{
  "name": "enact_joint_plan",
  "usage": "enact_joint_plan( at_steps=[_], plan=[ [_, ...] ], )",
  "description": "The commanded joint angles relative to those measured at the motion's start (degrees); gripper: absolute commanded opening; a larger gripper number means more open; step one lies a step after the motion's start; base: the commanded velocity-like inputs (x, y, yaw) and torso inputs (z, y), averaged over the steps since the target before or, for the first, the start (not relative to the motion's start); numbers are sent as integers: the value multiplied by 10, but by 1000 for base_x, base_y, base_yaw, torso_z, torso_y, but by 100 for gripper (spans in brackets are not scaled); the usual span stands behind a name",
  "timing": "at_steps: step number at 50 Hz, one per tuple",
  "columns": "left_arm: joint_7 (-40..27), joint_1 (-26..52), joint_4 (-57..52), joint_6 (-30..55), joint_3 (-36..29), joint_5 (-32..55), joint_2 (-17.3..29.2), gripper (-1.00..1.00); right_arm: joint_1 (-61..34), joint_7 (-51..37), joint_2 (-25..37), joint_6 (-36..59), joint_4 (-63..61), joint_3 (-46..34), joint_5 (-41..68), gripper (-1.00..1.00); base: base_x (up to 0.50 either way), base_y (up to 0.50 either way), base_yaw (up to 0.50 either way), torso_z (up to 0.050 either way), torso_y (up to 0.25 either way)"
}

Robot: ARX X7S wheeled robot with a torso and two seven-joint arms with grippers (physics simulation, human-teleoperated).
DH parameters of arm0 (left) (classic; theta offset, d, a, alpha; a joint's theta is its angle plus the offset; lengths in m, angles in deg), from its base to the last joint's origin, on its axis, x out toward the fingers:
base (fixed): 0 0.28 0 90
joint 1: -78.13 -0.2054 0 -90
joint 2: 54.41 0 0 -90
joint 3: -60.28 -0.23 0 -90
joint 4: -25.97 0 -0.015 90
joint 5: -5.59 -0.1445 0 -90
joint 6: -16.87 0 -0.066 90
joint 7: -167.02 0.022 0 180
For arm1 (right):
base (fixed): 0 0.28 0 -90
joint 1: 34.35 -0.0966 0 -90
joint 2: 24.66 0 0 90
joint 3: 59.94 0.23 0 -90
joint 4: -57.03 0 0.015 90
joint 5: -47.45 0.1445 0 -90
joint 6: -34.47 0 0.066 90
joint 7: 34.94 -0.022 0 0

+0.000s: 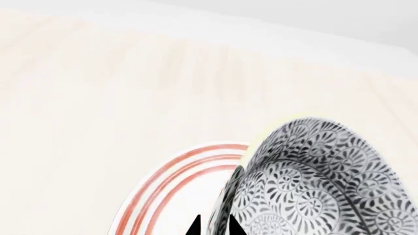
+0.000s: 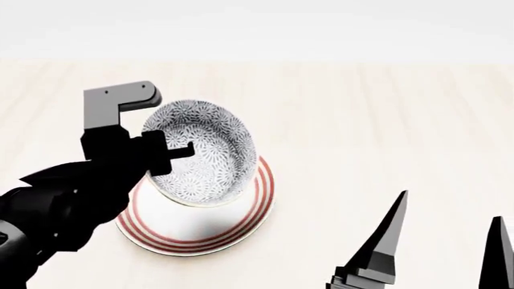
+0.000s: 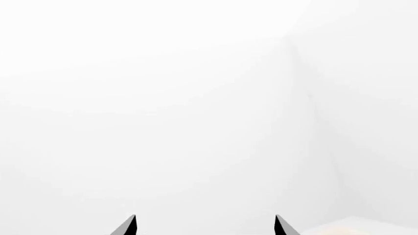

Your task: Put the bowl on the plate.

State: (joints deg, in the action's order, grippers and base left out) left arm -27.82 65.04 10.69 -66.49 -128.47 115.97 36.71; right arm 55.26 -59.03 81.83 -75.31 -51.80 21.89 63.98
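The left end effector (image 2: pixel 173 150) is clamped on the rim of the bowl (image 2: pixel 204 150), one black finger reaching inside the patterned wall and the other out of sight behind it. The bowl is tipped steeply on its side, its opening turned toward the right side of the table (image 2: pixel 386 120) and up toward the head camera, so the grey-and-white floral inside and the pale yellowish rim both show. Its lower edge sits over the plate (image 2: pixel 241 223), which lies flat on the light wooden table, well in from the far edge; whether the bowl's edge touches the plate or hangs just above it cannot be told from these views. The plate's three red rings show along its near and right side, while the bowl and the black left arm cover much of the rest. In the left wrist view the bowl (image 1: pixel 320 181) fills the close foreground with the plate (image 1: pixel 189 186) just beyond it, and the two dark fingertips (image 1: pixel 195 227) straddle the bowl's rim. The right end effector (image 2: pixel 449 241) hovers near the table's near right corner, well apart from both dishes — its two pointed fingers stand spread wide with nothing between them, and the right wrist view shows the same gap between the fingertips (image 3: pixel 127 226) against a blank white backdrop.
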Motion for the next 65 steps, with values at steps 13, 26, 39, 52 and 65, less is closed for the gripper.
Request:
enact_joint_plan(
  at_steps=[13, 26, 39, 52, 65],
  plan=[
    [6, -10, 2, -10, -9, 23, -11, -100, 1, 11, -8, -9, 8, 7, -11, 100, 0, 0, 0, 0, 0],
    [4, -16, -1, -3, -13, 35, -11, -100, 3, 8, -6, -10, 7, 4, -11, 100, 0, 0, 0, 0, 1],
    [-9, -12, -4, 14, 12, 18, -11, -100, 3, 8, -5, -15, 11, 1, -10, 100, 0, 0, 0, 0, 0],
    [-29, -10, -5, 26, 24, 1, -11, -100, 5, 7, -2, -16, 9, -1, -8, 100, 0, 0, 0, 0, 1],
    [-8, -17, -5, 20, 31, 12, -11, -100, 5, 6, -1, -20, 16, -4, -8, 100, 0, 0, 0, 0, 0]
  ],
)
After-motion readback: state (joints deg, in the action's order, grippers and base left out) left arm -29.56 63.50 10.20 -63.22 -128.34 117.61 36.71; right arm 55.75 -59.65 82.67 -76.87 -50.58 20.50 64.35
